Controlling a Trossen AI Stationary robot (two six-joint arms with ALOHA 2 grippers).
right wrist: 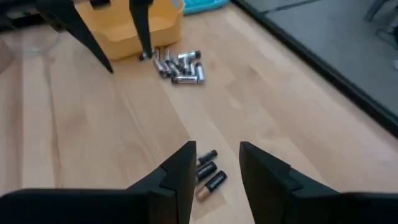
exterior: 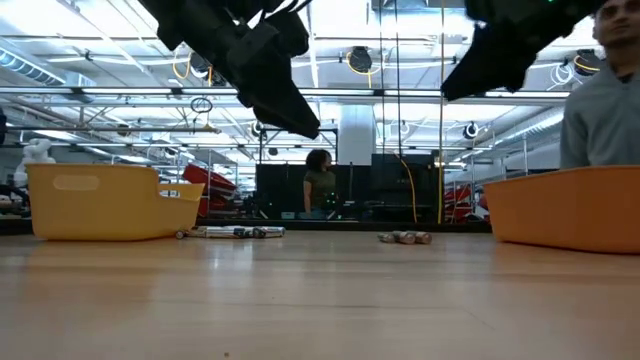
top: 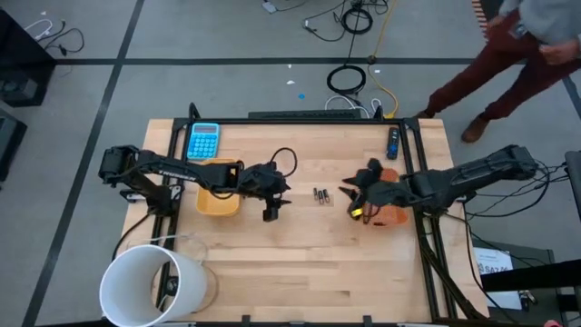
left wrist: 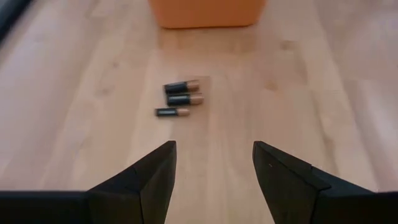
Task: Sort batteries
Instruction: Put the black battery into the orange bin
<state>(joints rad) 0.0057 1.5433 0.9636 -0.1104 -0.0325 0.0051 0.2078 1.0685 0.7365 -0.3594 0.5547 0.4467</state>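
Three small dark batteries with copper ends (top: 320, 194) lie side by side on the wooden table between the two grippers; they also show in the left wrist view (left wrist: 180, 98) and the right wrist view (right wrist: 208, 172). A second heap of several silvery and dark batteries (right wrist: 178, 65) lies against the yellow tray (top: 218, 202). My left gripper (left wrist: 214, 155) hangs open above the table beside the yellow tray, left of the three batteries. My right gripper (right wrist: 217, 163) is open and raised just right of them, in front of the orange tray (top: 392, 216).
A blue calculator (top: 203, 141) lies near the far left corner. A large white bucket (top: 150, 283) stands at the near left corner. A dark object (top: 393, 143) lies by the far right edge. A person (top: 517, 45) walks on the floor beyond the table.
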